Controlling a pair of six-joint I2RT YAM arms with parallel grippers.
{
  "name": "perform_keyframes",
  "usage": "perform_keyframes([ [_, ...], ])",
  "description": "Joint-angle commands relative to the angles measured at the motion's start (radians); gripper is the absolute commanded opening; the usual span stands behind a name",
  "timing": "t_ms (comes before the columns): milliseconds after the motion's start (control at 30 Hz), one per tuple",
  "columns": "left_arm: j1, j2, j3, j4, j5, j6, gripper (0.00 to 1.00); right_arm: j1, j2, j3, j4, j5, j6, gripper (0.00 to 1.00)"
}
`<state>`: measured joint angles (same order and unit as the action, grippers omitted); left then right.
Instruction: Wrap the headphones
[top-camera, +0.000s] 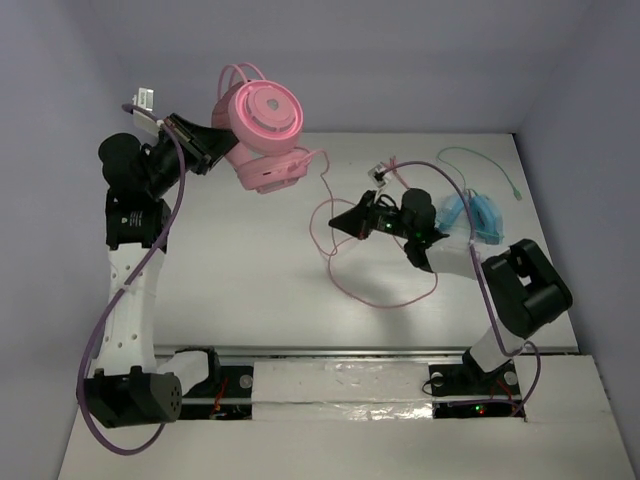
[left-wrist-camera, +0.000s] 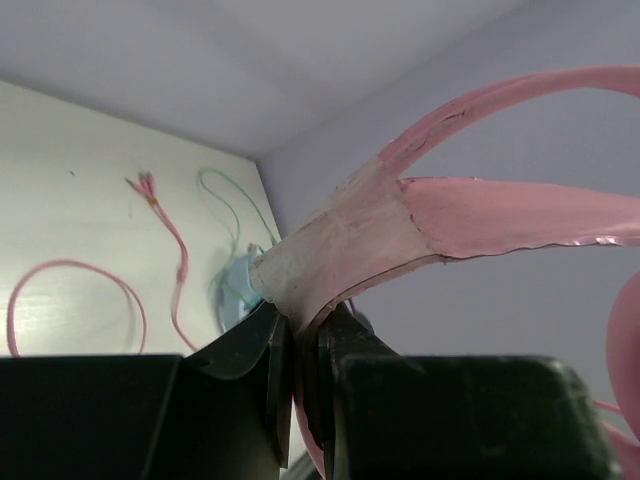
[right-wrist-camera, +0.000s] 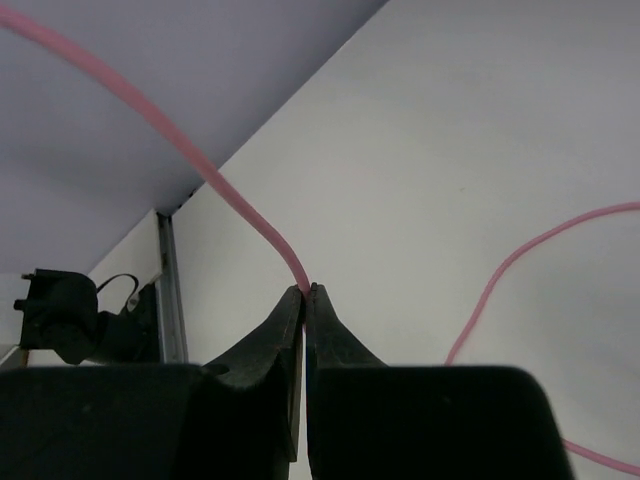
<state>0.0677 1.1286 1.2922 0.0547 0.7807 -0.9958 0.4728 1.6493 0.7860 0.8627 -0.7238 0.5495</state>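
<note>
Headphones: the headphones (top-camera: 262, 125) are held up off the surface (top-camera: 230, 270) near its 11 o'clock corner, ear cups folded together, headband wires arching toward 12 o'clock.
Left tool: the left tool (top-camera: 226, 153) is clamped on the taped junction where the headband meets a cup; the left wrist view shows both fingers pressed against it.
Right tool: the right tool (top-camera: 334, 222), just toward 2 o'clock of the surface's middle, is closed tight on the cable (top-camera: 385, 303), which comes out from between its tips in the right wrist view.
Cable run: it leaves the cups toward 3 o'clock and drops to the right tool. A wide slack loop lies toward 5 o'clock, and the plug end lies near 1 o'clock.
Step, as I judge it: one arm steadies the headset while the other prepares to carry cable round it; no turns show yet.
Risk, slip: the left grip is on a narrow taped joint, so a sideways pull on the cable could twist the headset in the fingers or drag it out.
Risk, snag: the slack loop could catch on the right arm or sweep into the blue headphones (top-camera: 470, 213) and their green cable (top-camera: 482, 160) at 2 o'clock.
Risk, strain: a thin cable pinched hard and pulled taut could kink, or slide through and loosen the wrap.
</note>
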Motion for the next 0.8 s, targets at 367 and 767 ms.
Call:
perform_keyframes([
  [367,-0.123,-0.187,-0.404,0.232,-0.65,-0.187,0.0,0.387,-0.161,0.068,-0.603,0.68,0.043,0.0],
  [767,-0.318,-0.207,-0.516,0.008,-1.044,0.077,0.0,0.653,-0.419,0.209,-1.224,0.868,-0.103,0.0],
])
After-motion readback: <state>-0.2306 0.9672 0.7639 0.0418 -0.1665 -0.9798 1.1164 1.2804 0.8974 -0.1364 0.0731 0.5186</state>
